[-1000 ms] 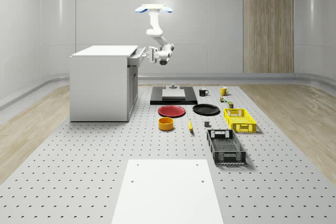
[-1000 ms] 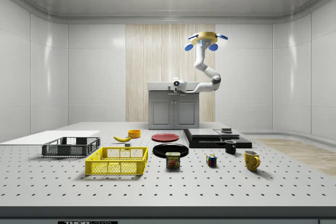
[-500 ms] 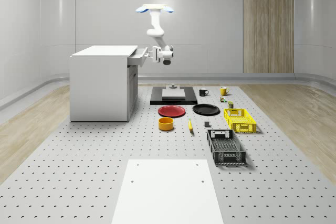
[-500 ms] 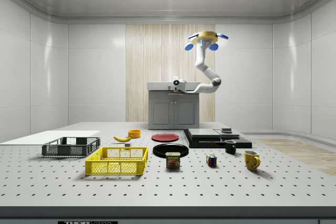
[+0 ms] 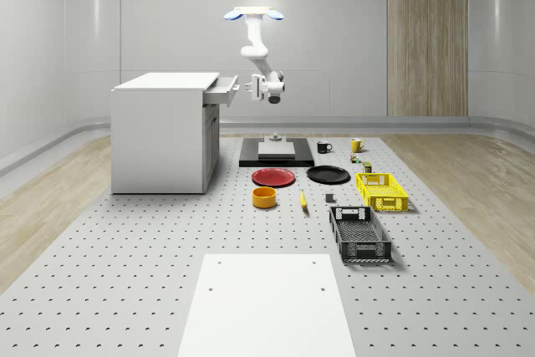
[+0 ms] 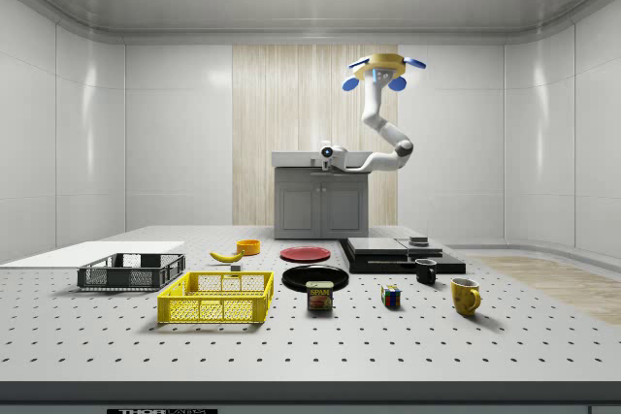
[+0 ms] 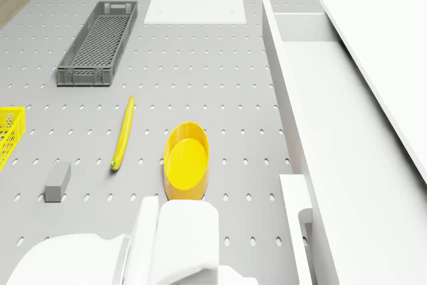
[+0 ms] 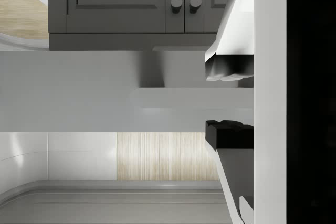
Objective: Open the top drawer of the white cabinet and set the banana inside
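Beside the boxy white cabinet (image 5: 163, 131), the drone (image 5: 253, 14) hovers, its ridged claw (image 8: 229, 103) parted, gripping nothing.

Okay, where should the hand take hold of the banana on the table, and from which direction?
Grip the banana near the middle of its length, coming straight down from above with the fingers across its narrow width. It lies flat on the table, long and thin, with open space on both sides between the yellow bowl and the small grey block.
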Available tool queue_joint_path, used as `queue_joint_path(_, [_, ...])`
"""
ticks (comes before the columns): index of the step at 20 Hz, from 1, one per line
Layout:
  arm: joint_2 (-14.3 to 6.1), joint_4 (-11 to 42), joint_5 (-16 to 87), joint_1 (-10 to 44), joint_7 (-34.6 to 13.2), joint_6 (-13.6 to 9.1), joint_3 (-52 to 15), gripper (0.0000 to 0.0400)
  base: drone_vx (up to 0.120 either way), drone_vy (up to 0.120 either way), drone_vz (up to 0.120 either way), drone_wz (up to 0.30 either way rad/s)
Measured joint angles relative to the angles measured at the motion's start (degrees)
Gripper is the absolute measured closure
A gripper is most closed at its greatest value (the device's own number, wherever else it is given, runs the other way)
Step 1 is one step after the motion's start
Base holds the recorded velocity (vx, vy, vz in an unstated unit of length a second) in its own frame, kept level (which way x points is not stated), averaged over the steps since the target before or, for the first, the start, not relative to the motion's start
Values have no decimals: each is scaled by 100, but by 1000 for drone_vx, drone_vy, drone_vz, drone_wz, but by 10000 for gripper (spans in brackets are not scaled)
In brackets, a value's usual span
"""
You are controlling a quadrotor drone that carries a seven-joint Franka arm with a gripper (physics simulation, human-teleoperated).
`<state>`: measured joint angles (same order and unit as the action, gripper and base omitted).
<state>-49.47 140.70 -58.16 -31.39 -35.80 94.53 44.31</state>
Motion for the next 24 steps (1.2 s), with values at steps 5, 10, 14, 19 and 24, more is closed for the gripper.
queue_joint_path(5, [-87, 8, 68, -102, -45, 90, 54, 294, 0, 104, 0, 0])
queue_joint_path(10, [-694, 973, -1945, -967, 1140, 102, 1189, 293, 0, 0, 0, 0])
queue_joint_path(14, [-1215, 1674, -3630, -2341, 2773, -502, 2378, 293, 0, 60, 0, 0])
queue_joint_path(19, [-1723, 1893, -4351, -3602, 3934, -1235, 3195, 294, 0, 120, 0, 0])
queue_joint_path(24, [-2068, 1911, -4506, -4216, 4446, -1547, 3522, 295, 40, 88, 0, 0])
